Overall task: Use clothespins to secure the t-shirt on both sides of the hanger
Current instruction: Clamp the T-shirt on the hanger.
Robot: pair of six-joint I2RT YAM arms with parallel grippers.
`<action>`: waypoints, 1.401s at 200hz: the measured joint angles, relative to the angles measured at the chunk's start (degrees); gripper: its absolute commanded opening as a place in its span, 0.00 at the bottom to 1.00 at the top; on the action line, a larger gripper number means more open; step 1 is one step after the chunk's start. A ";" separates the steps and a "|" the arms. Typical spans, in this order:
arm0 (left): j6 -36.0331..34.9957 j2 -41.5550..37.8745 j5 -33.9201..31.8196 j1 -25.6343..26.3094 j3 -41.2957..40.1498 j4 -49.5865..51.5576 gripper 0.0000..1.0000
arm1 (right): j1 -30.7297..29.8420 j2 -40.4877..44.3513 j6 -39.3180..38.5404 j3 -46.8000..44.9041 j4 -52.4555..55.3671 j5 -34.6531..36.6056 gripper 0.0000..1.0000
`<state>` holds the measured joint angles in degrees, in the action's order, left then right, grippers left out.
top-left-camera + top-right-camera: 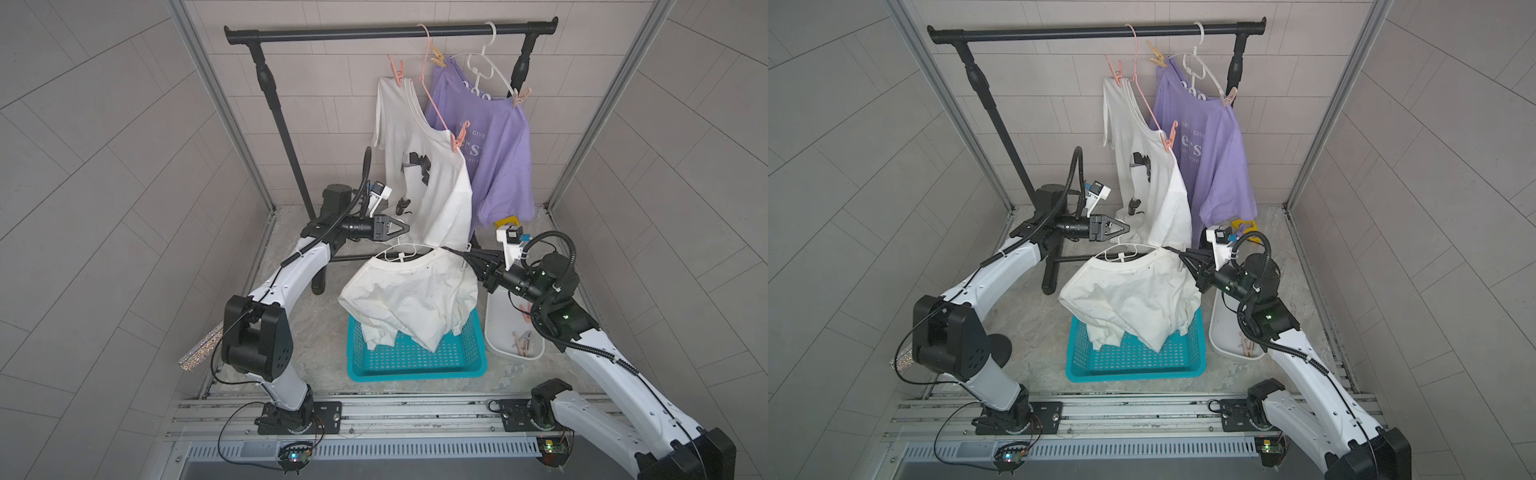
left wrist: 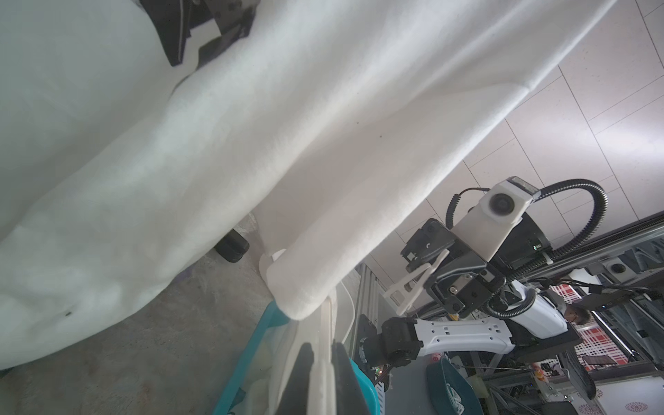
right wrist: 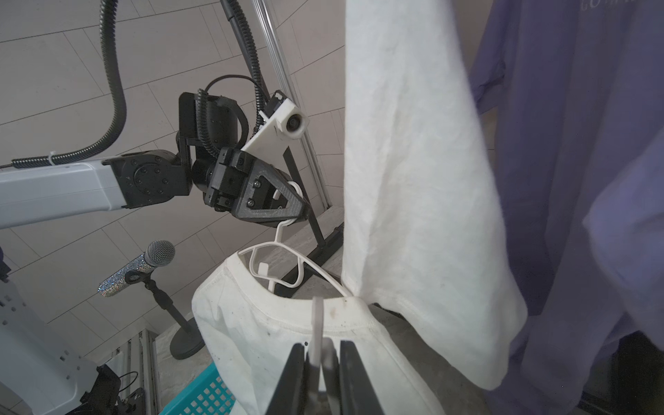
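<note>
A cream t-shirt (image 1: 411,291) hangs on a white hanger (image 1: 401,250) above the basket. My left gripper (image 1: 405,228) is shut on the hanger's hook, which shows clearly in the right wrist view (image 3: 291,215). At the shirt's right shoulder, my right gripper (image 1: 463,257) is shut on a pale clothespin (image 3: 318,323). That clothespin's tip touches the collar seam, and it also shows in the left wrist view (image 2: 416,284). Several more clothespins (image 1: 523,343) lie in the white tray. The hanger's arms are only partly hidden inside the shirt.
A black rack (image 1: 332,35) stands at the back. It carries a white shirt (image 1: 419,166) on a pink hanger and a purple shirt (image 1: 498,153), both pinned. A teal basket (image 1: 415,368) sits under the cream shirt, a white tray (image 1: 496,316) to its right, a glittery microphone (image 1: 199,347) at the left.
</note>
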<state>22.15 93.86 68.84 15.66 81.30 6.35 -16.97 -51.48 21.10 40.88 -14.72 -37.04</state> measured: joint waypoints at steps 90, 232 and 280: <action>-1.20 -6.32 0.13 0.26 -3.43 1.38 0.00 | 0.00 -4.31 -1.27 -0.52 -8.15 0.13 0.00; -1.20 -9.25 1.68 0.28 -5.90 2.12 0.00 | 0.00 -11.89 8.87 -0.50 -22.18 -9.49 0.00; -1.20 -9.55 2.08 0.79 -5.90 2.12 0.00 | 0.00 -12.52 11.45 -0.55 -25.03 -11.74 0.00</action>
<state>20.95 84.31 70.91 16.45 75.40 8.47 -16.97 -64.01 32.56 40.34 -39.75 -48.77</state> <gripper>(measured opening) 0.118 0.159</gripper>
